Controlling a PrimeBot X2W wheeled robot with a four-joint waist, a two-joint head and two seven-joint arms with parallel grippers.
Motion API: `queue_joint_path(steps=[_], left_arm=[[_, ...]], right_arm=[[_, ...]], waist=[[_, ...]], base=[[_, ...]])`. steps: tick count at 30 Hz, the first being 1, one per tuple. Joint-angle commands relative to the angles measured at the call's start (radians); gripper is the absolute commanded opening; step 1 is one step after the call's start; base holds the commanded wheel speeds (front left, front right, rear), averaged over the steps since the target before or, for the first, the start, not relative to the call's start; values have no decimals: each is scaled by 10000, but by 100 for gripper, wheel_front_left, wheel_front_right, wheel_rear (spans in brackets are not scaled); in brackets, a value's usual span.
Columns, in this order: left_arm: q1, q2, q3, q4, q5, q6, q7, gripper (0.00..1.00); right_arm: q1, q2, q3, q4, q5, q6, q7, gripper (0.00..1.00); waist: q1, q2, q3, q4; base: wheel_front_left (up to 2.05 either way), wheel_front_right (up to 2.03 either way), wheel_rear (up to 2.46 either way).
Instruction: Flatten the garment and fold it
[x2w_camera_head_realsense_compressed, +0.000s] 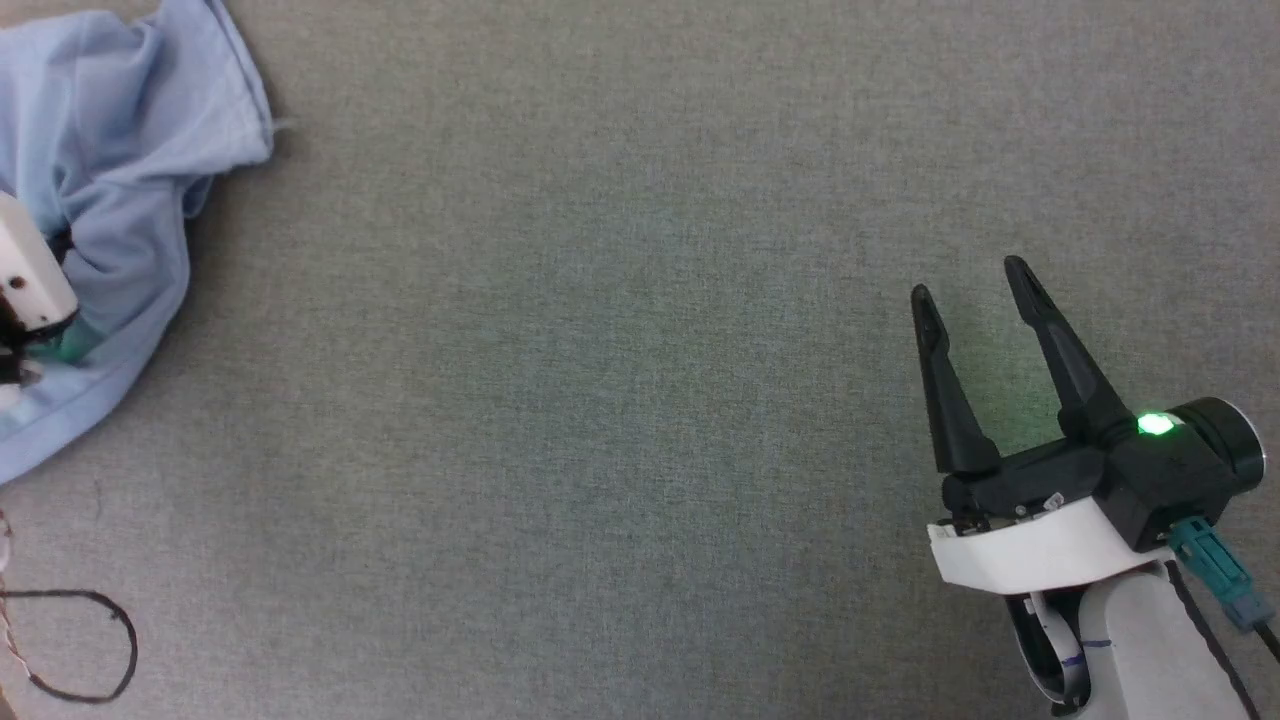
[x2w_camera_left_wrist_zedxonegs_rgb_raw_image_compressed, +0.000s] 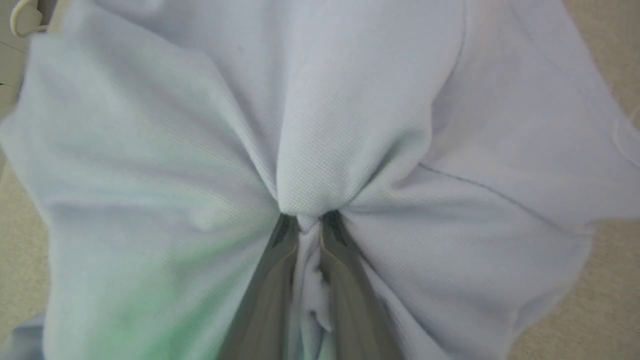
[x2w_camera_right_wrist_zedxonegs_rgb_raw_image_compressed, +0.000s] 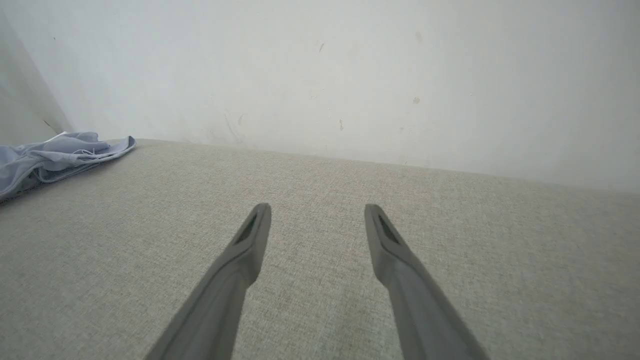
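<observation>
Only one garment (x2w_camera_head_realsense_compressed: 120, 170) lies crumpled at the far left of the grey woven surface (x2w_camera_head_realsense_compressed: 600, 400); of two grippers, the left gripper (x2w_camera_left_wrist_zedxonegs_rgb_raw_image_compressed: 310, 222), close in its wrist view, pinches a bunched fold of soft light-blue knit; the right gripper (x2w_camera_head_realsense_compressed: 968, 277), near right, holds nothing, fingers spread wide; its wrist view shows a pale scuffed wall (x2w_camera_right_wrist_zedxonegs_rgb_raw_image_compressed: 350, 75).
</observation>
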Motion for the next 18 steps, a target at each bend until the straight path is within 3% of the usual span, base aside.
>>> queue_joint_path(steps=[1, 8, 14, 18], left_arm=[[668, -392, -254, 321, -81, -64, -177, 0], [546, -278, -288, -255, -517, -65, -1923, 0], [684, -286, -633, -1240, -711, -66, -4441, 0], [1010, -500, -1012, -1814, -942, -66, -5421, 0]], right_arm=[[-108, -4, -16, 61, 13, -9, -46, 100], [91, -4, -16, 318, 42, -9, -46, 100], [354, -4, -297, 602, 35, -9, -46, 100], [492, -4, -643, 844, 54, -9, -47, 100]], waist=[[-1, 0, -390, 149], [-1, 0, -1292, 300], [-1, 0, -2271, 414], [-1, 0, -2933, 382]], base=[[0, 0, 0], [0, 0, 0], [0, 0, 0], [0, 0, 0]])
